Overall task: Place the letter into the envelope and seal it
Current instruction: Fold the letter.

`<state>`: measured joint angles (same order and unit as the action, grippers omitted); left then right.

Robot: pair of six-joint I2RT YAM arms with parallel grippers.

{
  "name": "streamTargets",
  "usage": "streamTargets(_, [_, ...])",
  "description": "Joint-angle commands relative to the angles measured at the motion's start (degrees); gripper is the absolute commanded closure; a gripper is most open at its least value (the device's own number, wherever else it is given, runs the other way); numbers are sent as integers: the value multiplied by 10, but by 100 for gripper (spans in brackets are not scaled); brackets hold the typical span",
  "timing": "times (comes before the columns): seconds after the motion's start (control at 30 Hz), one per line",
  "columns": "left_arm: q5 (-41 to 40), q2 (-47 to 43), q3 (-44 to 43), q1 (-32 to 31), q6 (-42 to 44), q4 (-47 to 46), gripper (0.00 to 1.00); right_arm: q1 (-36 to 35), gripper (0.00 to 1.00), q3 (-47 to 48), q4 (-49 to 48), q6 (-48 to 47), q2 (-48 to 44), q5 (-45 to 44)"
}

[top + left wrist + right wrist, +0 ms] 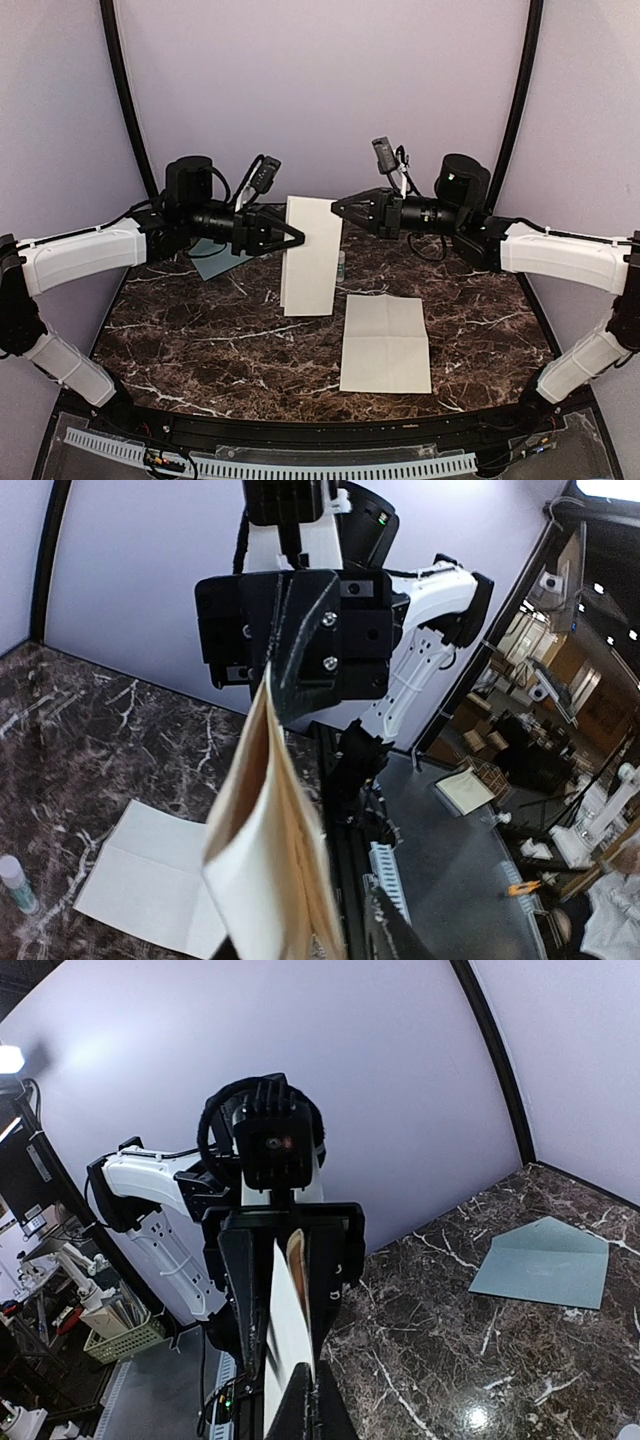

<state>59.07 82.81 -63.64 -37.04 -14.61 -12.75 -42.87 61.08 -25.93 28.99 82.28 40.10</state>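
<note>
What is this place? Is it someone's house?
Probably a robot lab, not a house. A left arm and a right arm stand at a dark marble-look table inside pale booth walls, with cluttered workbenches beyond.

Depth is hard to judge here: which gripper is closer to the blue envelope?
Left. The left gripper hangs above and beside the envelope; the right gripper is beyond the upright letter, farther off.
</note>
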Motion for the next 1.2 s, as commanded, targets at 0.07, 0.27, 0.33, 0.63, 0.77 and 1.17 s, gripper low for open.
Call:
streamTargets(0.07, [12, -6, 2, -3, -9, -23, 90, -7, 100, 24, 3, -13, 7, 12])
streamTargets(0.27, [-16, -22, 8, -1, -2, -25, 100, -7, 59, 18, 4, -16, 6, 9])
streamTargets(0.33, [-34, -38, 18, 3, -4, -38, 100, -7, 49, 14, 4, -16, 6, 13])
streamTargets(0.63, [-83, -97, 54, 36, -37, -108, 100, -23, 40, -1, 2, -4, 23, 34])
streamTargets(0.77, [-89, -112, 71, 44, -56, -141, 100, -34, 43, -10, -7, 6, 35, 36])
streamTargets(1.17, [-85, -123, 78, 55, -76, -167, 100, -61, 76, 0, -35, 23, 79, 54])
